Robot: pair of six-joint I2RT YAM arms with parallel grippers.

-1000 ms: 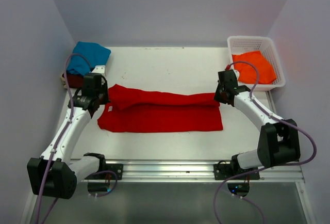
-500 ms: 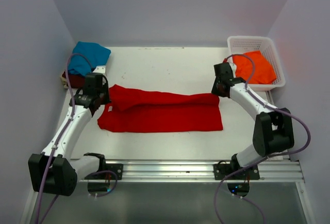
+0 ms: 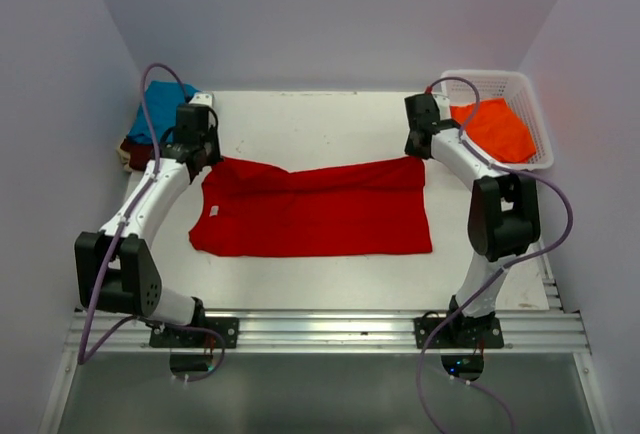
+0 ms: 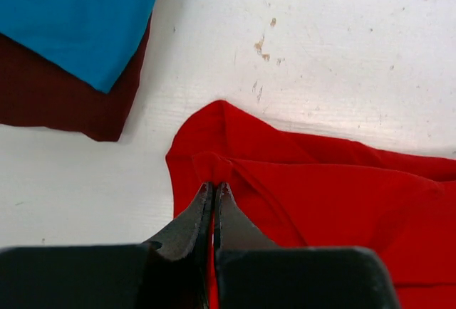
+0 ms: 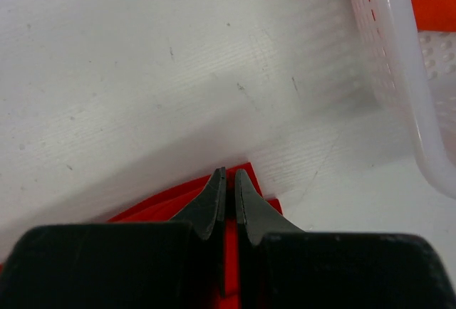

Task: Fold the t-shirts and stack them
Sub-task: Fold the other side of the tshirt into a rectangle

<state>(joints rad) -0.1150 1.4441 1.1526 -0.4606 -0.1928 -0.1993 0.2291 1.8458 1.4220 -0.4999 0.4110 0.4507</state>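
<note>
A bright red t-shirt (image 3: 315, 212) lies spread across the middle of the table. My left gripper (image 3: 204, 157) is shut on its far left corner (image 4: 214, 170). My right gripper (image 3: 419, 153) is shut on its far right corner (image 5: 246, 181). A teal blue t-shirt (image 3: 158, 114) lies folded on a dark maroon t-shirt (image 3: 137, 155) at the far left; both show in the left wrist view, teal (image 4: 78, 10) over maroon (image 4: 50, 99). An orange t-shirt (image 3: 493, 126) lies in the white basket (image 3: 490, 80).
The white lattice basket stands at the far right corner, its wall close to my right gripper (image 5: 399, 81). Walls enclose the table on the left, back and right. A metal rail (image 3: 320, 330) runs along the near edge.
Both grippers have moved toward the back of the table, pulling the folded upper edge of the red t-shirt with them, so the shirt now lies wider front to back.
</note>
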